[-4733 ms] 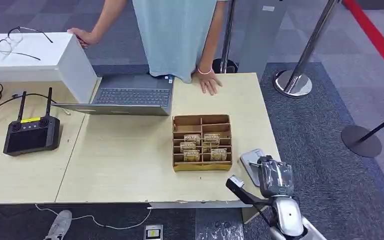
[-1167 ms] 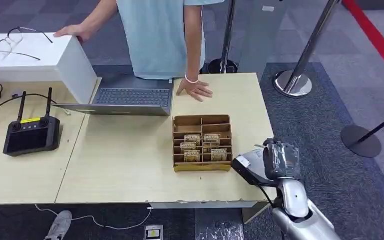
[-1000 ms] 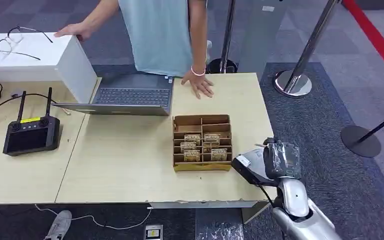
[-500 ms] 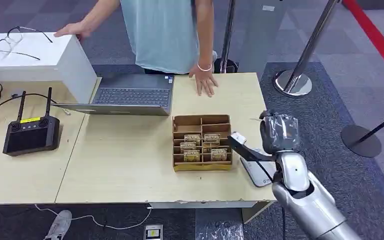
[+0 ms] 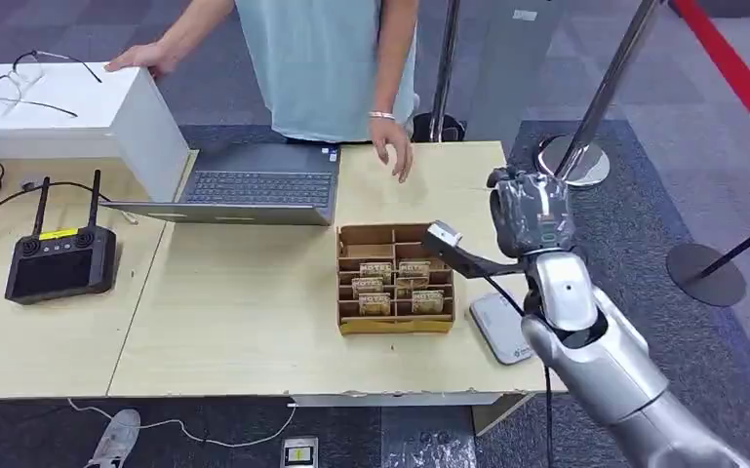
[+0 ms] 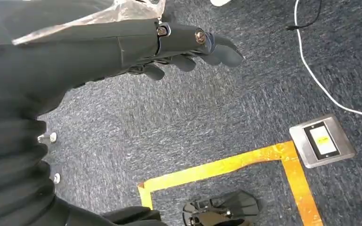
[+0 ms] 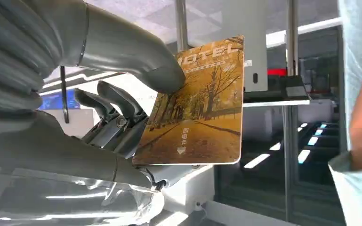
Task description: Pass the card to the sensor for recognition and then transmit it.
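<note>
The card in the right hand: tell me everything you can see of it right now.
The card is a thin, flat rectangle with rounded corners, printed with golden autumn trees along a path, "HOTEL" across one end and small characters with an arrow near the other. The right hand pinches it, thumb on the printed face and fingers behind. It is raised off the table; nothing else touches it.

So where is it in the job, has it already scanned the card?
I can't tell whether it scanned. The right hand pinches the hotel card and holds it raised above the table, away from the grey sensor lying flat by the card box. Handing it to the person across the table is not yet done.
</note>
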